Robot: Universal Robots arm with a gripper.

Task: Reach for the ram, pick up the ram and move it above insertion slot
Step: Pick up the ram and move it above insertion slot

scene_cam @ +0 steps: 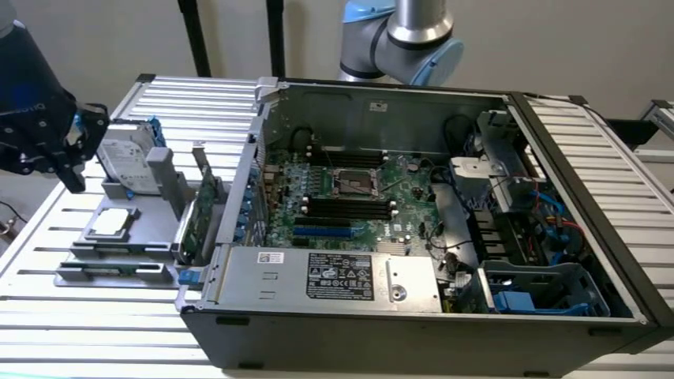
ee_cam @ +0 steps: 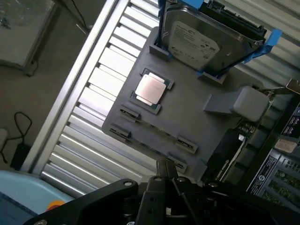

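My dark gripper hangs at the exterior view's far left, above and beside the grey fixture plate on the slatted table. In the wrist view the gripper looks down on that plate. A thin dark strip sits edge-on between the plate's front clips. It looks like the ram, though I cannot tell for sure. The same clip slots lie just ahead of the gripper, apart from it. The black memory slots sit on the motherboard inside the open computer case.
A silver hard drive stands upright at the plate's back, and a processor chip lies flat in its middle. A green expansion card stands by the case wall. The arm's base rises behind the case.
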